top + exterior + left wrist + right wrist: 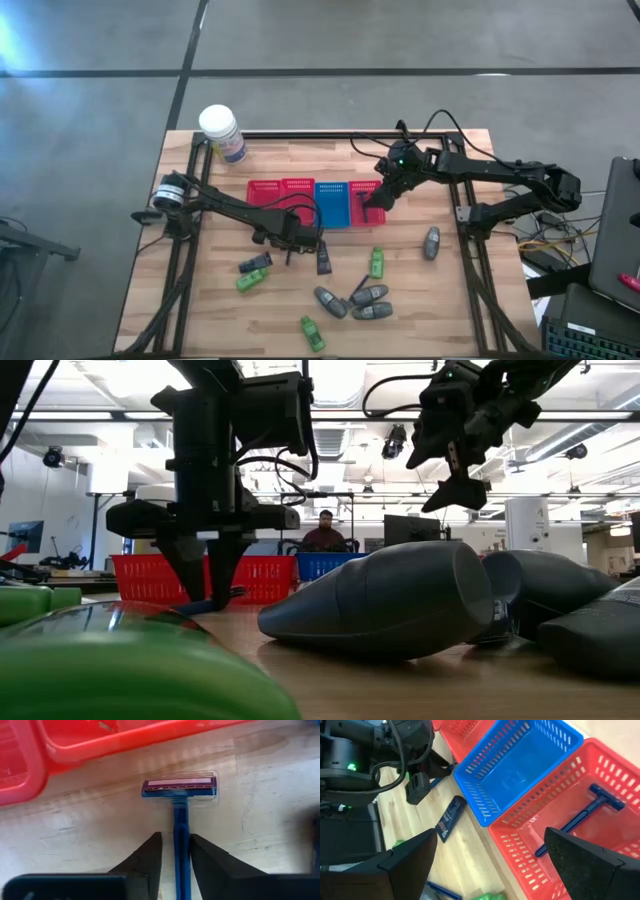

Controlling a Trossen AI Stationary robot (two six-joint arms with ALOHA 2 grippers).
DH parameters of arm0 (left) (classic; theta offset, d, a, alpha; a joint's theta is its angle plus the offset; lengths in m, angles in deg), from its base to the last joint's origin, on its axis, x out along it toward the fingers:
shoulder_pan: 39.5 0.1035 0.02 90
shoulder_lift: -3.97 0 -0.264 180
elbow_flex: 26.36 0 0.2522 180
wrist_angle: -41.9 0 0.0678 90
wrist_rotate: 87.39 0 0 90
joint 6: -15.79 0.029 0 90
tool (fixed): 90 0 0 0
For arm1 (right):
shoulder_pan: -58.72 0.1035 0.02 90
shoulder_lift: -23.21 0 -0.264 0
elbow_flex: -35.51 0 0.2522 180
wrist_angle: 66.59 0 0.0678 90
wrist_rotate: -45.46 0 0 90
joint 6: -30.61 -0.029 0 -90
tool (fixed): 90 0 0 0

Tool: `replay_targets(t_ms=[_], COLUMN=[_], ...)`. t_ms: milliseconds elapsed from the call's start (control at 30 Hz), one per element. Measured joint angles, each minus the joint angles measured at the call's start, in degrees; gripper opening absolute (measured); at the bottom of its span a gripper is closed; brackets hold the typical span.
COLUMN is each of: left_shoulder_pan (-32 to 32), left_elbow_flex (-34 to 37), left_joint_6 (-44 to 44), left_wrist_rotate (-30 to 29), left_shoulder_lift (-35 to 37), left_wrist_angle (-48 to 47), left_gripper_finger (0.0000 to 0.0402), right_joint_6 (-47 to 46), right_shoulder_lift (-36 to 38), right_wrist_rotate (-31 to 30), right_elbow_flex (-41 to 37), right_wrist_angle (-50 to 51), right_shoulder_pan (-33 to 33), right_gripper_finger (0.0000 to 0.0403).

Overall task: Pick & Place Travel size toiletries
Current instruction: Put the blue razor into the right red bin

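Right wrist view: razor (580, 817) inside red basket (620, 780).

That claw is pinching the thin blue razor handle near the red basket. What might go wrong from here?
The left gripper straddles only the slim handle of the blue razor, which lies flat on the table, so it might slip or twist when lifted. The red basket sits close beside the razor's head and could get bumped.

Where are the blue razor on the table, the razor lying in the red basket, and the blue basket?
blue razor (179, 787), left wrist view, on its head.
razor in red basket (585, 815), right wrist view, on its handle.
blue basket (470, 776), right wrist view, on its side wall.
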Motion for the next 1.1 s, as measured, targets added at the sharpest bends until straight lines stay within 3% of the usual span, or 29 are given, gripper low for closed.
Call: replay_targets(t_ms=[333, 667, 967, 1100], left_shoulder_pan=[0.0, -0.25, -1.51, -2.27], left_elbow_flex=[0.02, -1.46, -2.6, -2.6], left_joint_6=[1.16, 1.86, 3.77, 3.34], left_wrist_rotate=[0.24, 0.81, 0.57, -3.64], left_shoulder_lift=[0.02, 0.56, 5.24, 10.89], left_wrist_angle=[0.13, 0.48, 0.36, 3.59], left_gripper_finger=[0.003, 0.0023, 0.0022, 0.0022], right_joint_6=[0.0, -0.13, -0.22, -0.25], right_shoulder_lift=[0.0, 0.0, 0.56, 1.44], right_wrist_rotate=[-0.01, 0.05, 0.68, 5.96], right_elbow_flex=[-0.32, -0.32, -0.34, -0.34], right_wrist_angle=[0.0, 0.02, -0.16, -1.75], right_shoulder_pan=[0.0, 0.0, 0.0, 0.0], right_gripper_finger=[0.0364, 0.0364, 0.0364, 0.0364])
